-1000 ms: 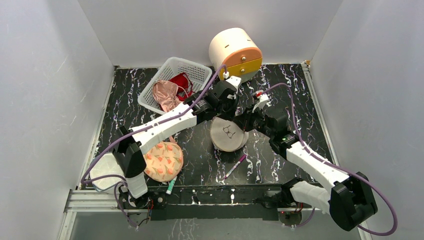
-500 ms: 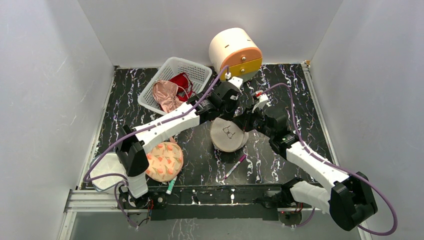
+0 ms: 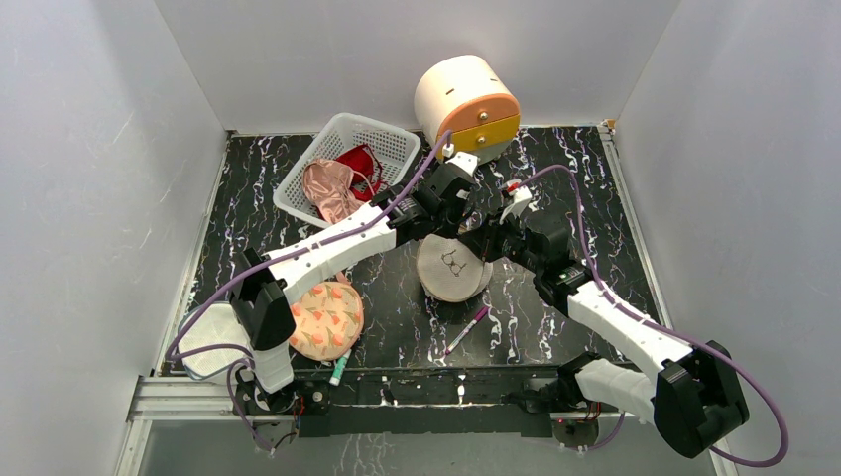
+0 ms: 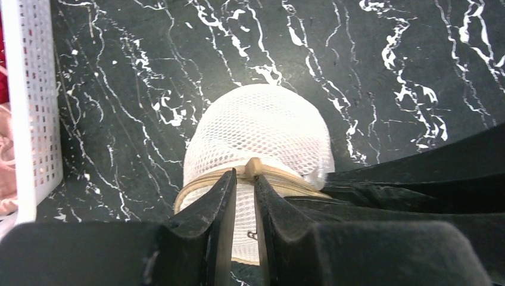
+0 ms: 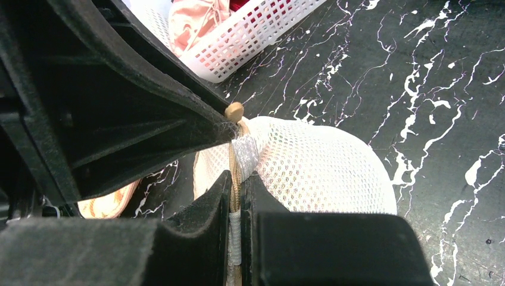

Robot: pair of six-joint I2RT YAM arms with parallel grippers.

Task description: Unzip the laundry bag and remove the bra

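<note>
The laundry bag (image 3: 451,270), a round beige-white mesh drum with a dark bra outline on its face, lies mid-table. It also shows in the left wrist view (image 4: 262,128) and the right wrist view (image 5: 315,167). My left gripper (image 3: 445,231) is at the bag's far rim, its jaws nearly closed on the tan zip pull (image 4: 254,167). My right gripper (image 3: 480,243) is shut on the bag's zip seam and its white tab (image 5: 244,149), on the far rim next to the left fingertip (image 5: 221,132). The bra inside is hidden.
A white lattice basket (image 3: 392,144) with pink and red garments stands at the back left. A cream and orange drum (image 3: 466,99) is behind the bag. A peach floral padded piece (image 3: 322,319), a purple pen (image 3: 466,329) and a green marker (image 3: 338,370) lie near the front.
My left gripper has closed further at almost the same place on the bag's rim. The right gripper has stayed clamped on the seam.
</note>
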